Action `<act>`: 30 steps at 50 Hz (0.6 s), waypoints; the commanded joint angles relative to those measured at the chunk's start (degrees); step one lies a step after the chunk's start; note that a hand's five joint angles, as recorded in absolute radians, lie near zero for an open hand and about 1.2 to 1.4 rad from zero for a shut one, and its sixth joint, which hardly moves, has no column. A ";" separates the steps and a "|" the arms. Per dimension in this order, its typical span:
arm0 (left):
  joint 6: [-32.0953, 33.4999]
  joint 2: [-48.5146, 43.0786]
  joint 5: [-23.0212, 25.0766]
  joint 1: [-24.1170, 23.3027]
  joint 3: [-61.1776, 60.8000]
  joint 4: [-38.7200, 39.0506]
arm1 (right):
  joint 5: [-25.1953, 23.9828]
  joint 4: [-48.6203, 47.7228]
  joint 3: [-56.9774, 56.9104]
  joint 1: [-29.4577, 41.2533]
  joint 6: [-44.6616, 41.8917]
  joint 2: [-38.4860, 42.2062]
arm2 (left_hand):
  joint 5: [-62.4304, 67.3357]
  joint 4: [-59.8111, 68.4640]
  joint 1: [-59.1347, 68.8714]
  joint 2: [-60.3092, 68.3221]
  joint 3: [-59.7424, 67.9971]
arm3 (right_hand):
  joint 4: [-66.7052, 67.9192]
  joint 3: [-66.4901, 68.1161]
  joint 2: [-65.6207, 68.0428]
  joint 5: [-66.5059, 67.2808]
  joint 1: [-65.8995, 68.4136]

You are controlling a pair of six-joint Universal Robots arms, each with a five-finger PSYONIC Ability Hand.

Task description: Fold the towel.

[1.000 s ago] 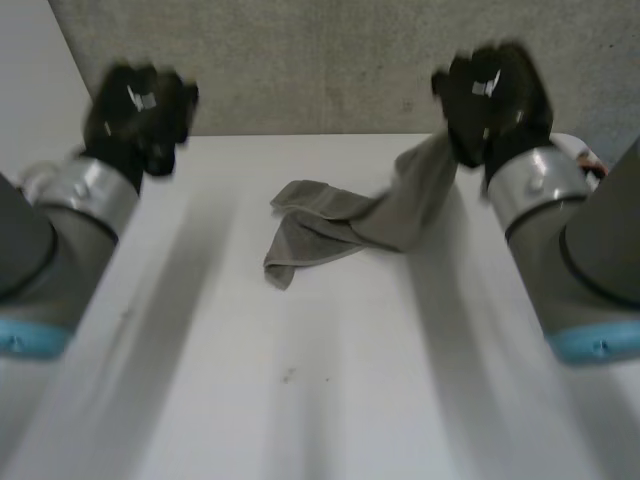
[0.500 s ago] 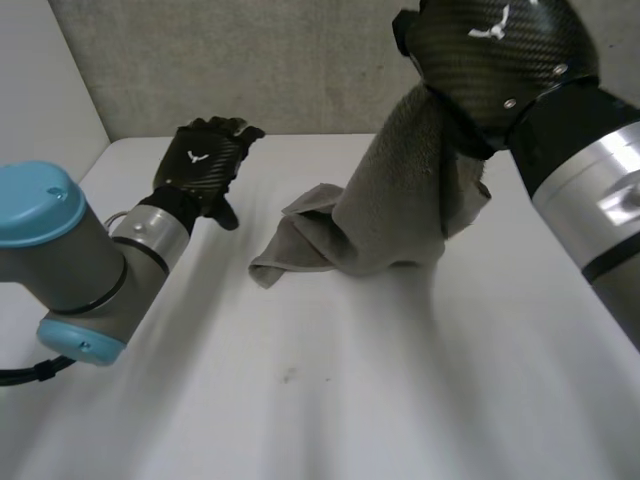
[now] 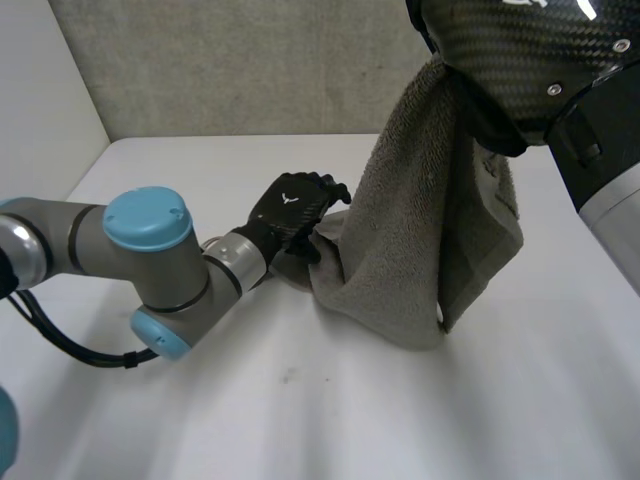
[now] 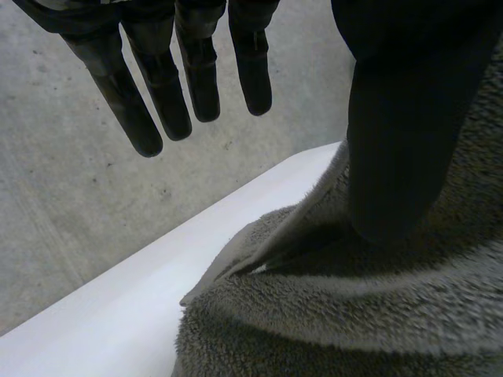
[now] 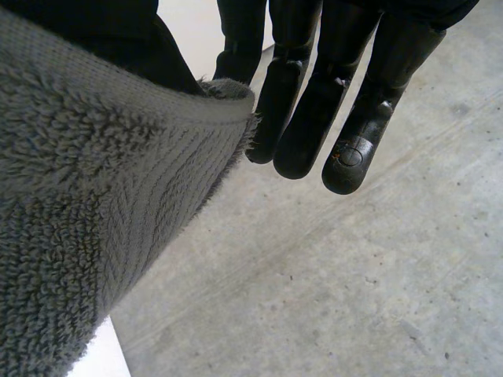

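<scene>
Well, my right hand [image 3: 520, 55] pinches the towel [image 3: 420, 230] up high, and my left hand [image 3: 290, 212] is open, thumb on its low end.

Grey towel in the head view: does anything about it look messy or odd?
Yes. The grey terry towel hangs bunched and twisted from the black right hand above the white table, not spread flat. Its lower part sags in uneven folds beside the open black left hand.
</scene>
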 commanded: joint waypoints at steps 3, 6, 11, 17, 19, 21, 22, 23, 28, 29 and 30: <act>-2.34 -5.07 1.78 -0.89 5.71 -2.73 | -0.25 -0.24 1.90 -0.01 0.00 0.22 | 6.94 6.94 6.85 7.02 6.96 | 11.62 12.27 13.02 13.19 24.62; -3.66 -6.74 3.63 -1.60 7.12 -3.44 | -0.34 -0.50 2.34 -0.01 0.00 0.40 | 7.11 7.11 7.02 7.19 7.13 | 11.62 12.27 13.02 13.19 24.62; -4.01 -9.38 3.89 -2.30 9.76 -3.26 | -0.34 -0.59 2.78 -0.10 0.09 0.75 | 11.65 11.65 11.56 11.73 11.67 | 11.62 12.27 13.02 13.19 24.62; -4.09 -13.07 3.36 -2.47 15.56 -3.35 | -0.43 -0.59 3.74 -0.27 0.17 0.75 | 27.63 27.63 27.54 27.71 27.65 | 11.62 12.27 13.02 13.19 24.62; -4.01 -13.86 2.66 -2.47 16.79 -3.35 | -0.34 -0.59 4.01 -0.45 0.17 0.75 | 32.01 32.01 31.91 32.08 32.02 | 11.62 12.27 13.02 13.19 24.62; -3.92 -15.52 1.17 -2.47 18.71 -3.26 | -0.25 -0.59 4.18 -0.62 0.26 0.49 | 35.70 35.70 35.61 35.77 35.72 | 11.62 12.27 13.02 13.19 24.62; -3.92 -15.53 1.17 -2.47 18.72 -3.26 | -0.25 -0.59 4.18 -0.62 0.26 0.49 | 35.71 35.71 35.61 35.78 35.72 | 11.62 12.27 13.02 13.19 24.62; -3.83 -16.40 0.82 -2.47 19.51 -3.26 | -0.25 -0.59 4.36 -0.80 0.26 0.31 | 39.04 39.04 38.94 39.11 39.05 | 11.62 12.27 13.02 13.19 24.62; -3.57 -17.82 0.82 -2.47 20.66 -3.79 | 0.10 -0.59 4.36 -1.06 0.26 0.05 | 54.02 54.02 53.92 54.09 54.03 | 11.62 12.27 13.02 13.19 24.62; -3.48 -17.73 0.55 -2.47 20.66 -3.79 | 0.10 -0.59 4.36 -1.06 0.26 0.05 | 54.02 54.02 53.92 54.09 54.03 | 11.62 12.27 13.02 13.19 24.62; -3.48 -17.73 0.55 -2.47 20.66 -3.79 | 0.10 -0.59 4.36 -1.06 0.26 0.05 | 54.02 54.02 53.92 54.09 54.03 | 11.62 12.27 13.02 13.19 24.62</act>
